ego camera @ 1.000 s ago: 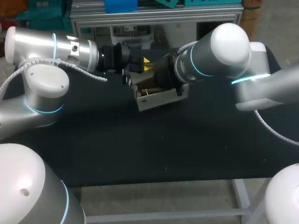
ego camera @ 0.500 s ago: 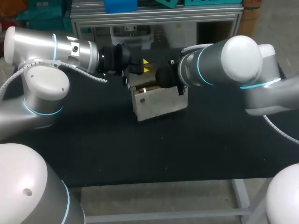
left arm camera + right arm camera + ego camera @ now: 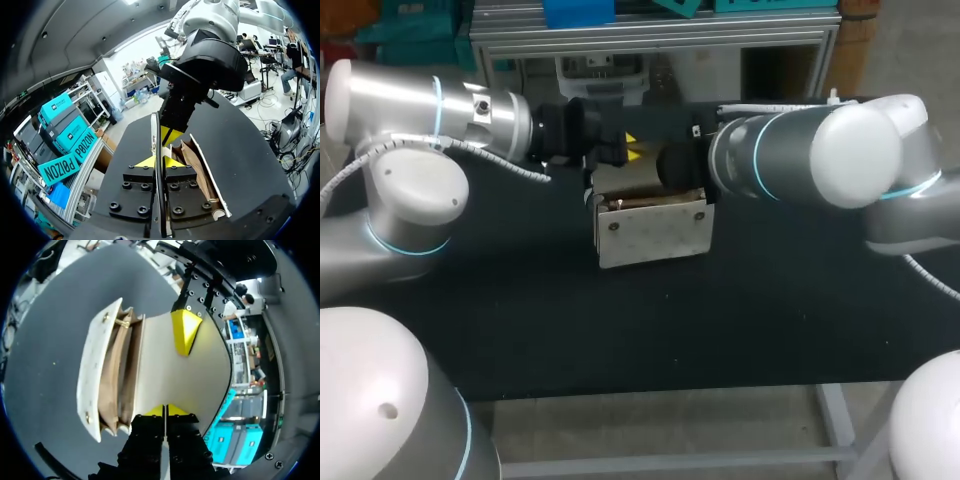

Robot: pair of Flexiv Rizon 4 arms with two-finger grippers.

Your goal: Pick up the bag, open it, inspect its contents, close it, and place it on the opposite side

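**Q:** Where is the bag?

**A:** The white bag (image 3: 655, 232) is at the far middle of the black counter (image 3: 620, 330), between the two arms. Its front face, which carries two metal studs (image 3: 613, 226), is turned toward the head camera. Whether its base touches the counter cannot be told.

**Q:** Is it open?

**A:** Yes. The flap (image 3: 170, 360) is lifted away from the body, and the brown lining (image 3: 117, 375) of the compartments is exposed. The contents are too indistinct to name.

**Q:** What do the left fingers hold?

**A:** The left fingers (image 3: 152, 161) are pressed together on one edge of the flap. The flap runs as a thin pale sheet between their yellow tips.

**Q:** And the right fingers?

**A:** The right fingers (image 3: 161, 410) are likewise clamped on the flap, at the opposite edge. The two pairs of yellow tips face each other across the pale sheet, just beside the bag's open mouth.
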